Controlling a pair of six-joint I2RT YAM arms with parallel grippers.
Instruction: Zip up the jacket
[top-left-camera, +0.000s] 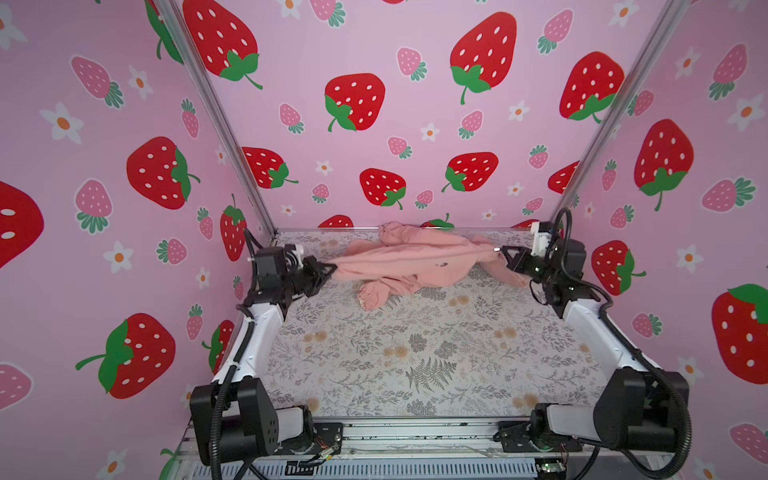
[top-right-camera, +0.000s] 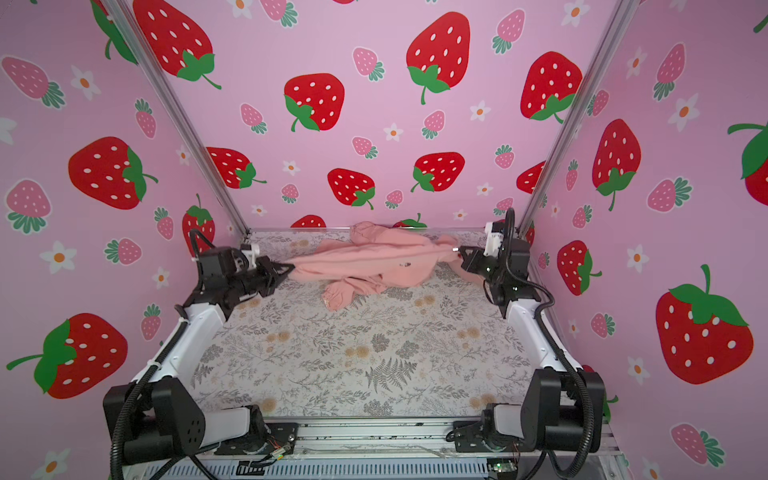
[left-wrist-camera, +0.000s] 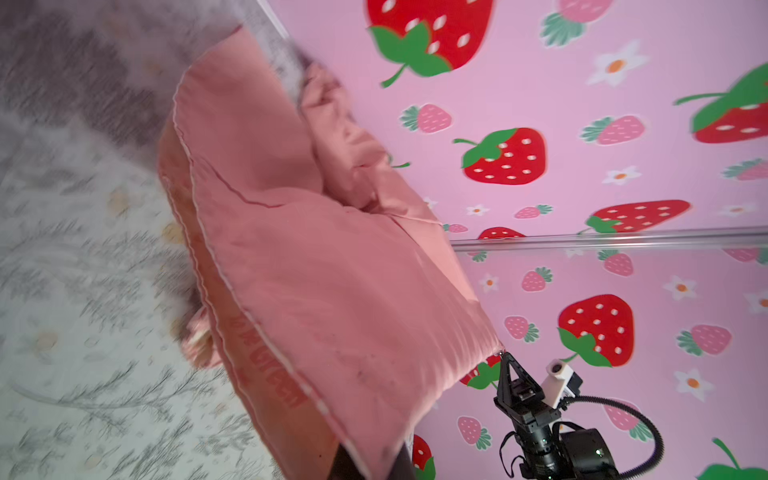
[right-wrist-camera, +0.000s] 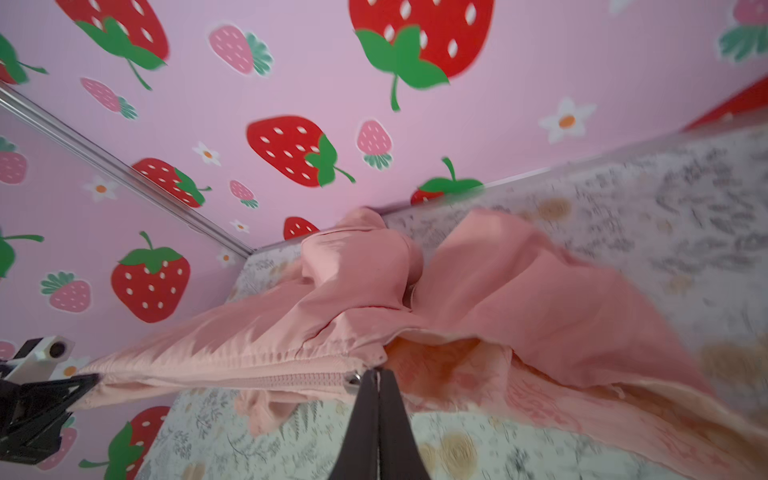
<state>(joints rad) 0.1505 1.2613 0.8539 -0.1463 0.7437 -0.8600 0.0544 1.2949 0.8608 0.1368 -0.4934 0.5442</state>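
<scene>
Nearest, a sleeve cuff (top-left-camera: 369, 297) lay on the table (top-left-camera: 415, 365). Beyond it, the jacket (top-left-camera: 415, 259) was held stretched across the far end: left gripper (top-left-camera: 331, 267) clamped on its left end, right gripper (right-wrist-camera: 376, 372) pinching the zipper pull (right-wrist-camera: 354, 379). Slippage of the pull, or snagged lining (right-wrist-camera: 457, 374), was judged possible if tension dropped. Fabric salmon-pink, creased; zipper (right-wrist-camera: 286, 379) closed leftward of the pull.

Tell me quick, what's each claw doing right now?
Left claw: closed, holding one end of the jacket.
Right claw: closed, holding the jacket at its zipper.
</scene>
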